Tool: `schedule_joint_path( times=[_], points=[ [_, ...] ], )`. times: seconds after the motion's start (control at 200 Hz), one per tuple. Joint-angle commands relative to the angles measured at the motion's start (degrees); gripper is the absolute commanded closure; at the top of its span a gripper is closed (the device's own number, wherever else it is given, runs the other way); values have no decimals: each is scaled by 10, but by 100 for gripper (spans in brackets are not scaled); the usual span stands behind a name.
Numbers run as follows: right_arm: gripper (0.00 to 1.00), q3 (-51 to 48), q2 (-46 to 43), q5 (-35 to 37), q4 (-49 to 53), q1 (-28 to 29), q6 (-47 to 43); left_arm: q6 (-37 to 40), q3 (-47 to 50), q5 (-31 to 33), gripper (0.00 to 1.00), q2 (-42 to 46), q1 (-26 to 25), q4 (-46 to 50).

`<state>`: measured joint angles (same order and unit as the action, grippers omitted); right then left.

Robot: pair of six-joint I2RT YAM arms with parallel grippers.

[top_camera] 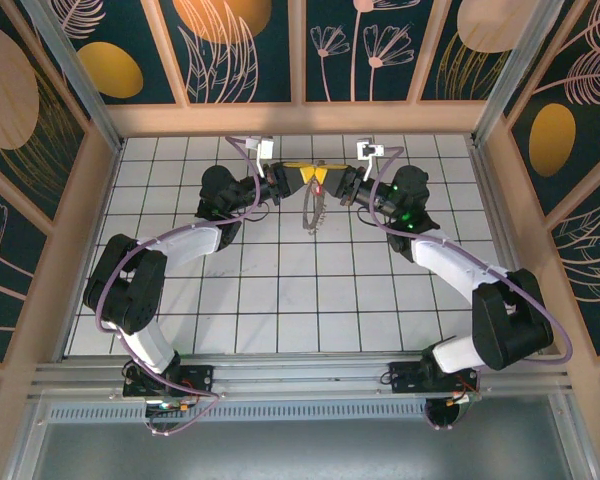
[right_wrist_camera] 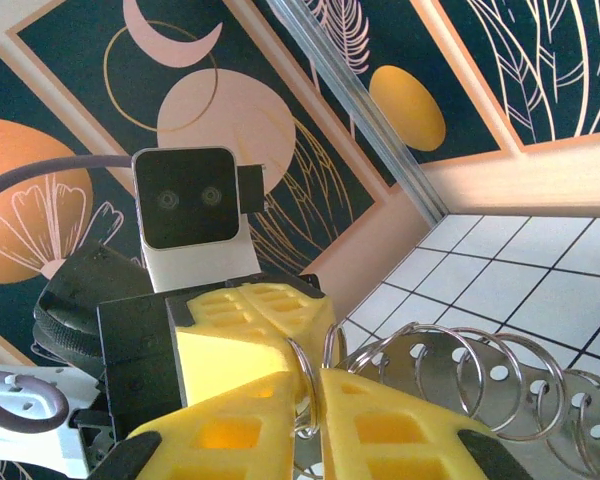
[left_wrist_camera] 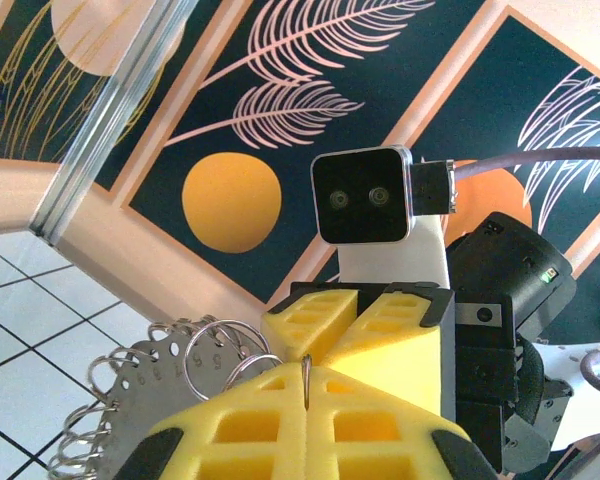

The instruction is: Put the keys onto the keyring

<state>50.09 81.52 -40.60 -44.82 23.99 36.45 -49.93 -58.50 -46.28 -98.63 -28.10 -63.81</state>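
Observation:
My two grippers meet tip to tip above the far middle of the tiled floor, the left gripper (top_camera: 302,176) facing the right gripper (top_camera: 328,183). A small red key (top_camera: 319,188) shows right at their tips; which one holds it I cannot tell. The keyring (top_camera: 312,214) hangs below them as a thin greyish loop. In the left wrist view the left gripper (left_wrist_camera: 306,385) is shut on a thin wire ring (left_wrist_camera: 306,368) of the keyring. In the right wrist view the right gripper (right_wrist_camera: 313,402) is closing on a wire ring (right_wrist_camera: 307,375).
A grey metal plate with punched holes (left_wrist_camera: 130,410) carries several wire rings and dangles beside the pads, also seen from the right wrist (right_wrist_camera: 450,385). The patterned back wall (top_camera: 300,50) stands close behind the grippers. Open white tiles (top_camera: 310,300) lie nearer the bases.

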Motion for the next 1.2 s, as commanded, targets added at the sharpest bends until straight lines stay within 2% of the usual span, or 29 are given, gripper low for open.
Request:
schedule_joint_path(
  times=[0.0,0.08,0.13,0.375,0.561,0.826,1.196],
  points=[
    [88,24,11,-14,-28,4,3,5,-14,-12,100,17,-3,-26],
    [93,30,16,-20,-27,4,3,5,-15,-13,100,17,-3,-26],
    [100,35,20,-26,-26,4,1,5,-14,-14,100,17,-3,-27],
    [100,60,24,-45,21,0,-41,8,-24,-20,100,19,-3,-14],
    [100,81,23,-69,69,-9,-81,26,-31,-18,79,27,-3,11],
    [100,110,26,-103,126,-31,-120,69,-53,-38,69,39,3,71],
    [100,130,36,-124,170,-43,-152,81,-74,-96,76,34,8,80]
  ],
)
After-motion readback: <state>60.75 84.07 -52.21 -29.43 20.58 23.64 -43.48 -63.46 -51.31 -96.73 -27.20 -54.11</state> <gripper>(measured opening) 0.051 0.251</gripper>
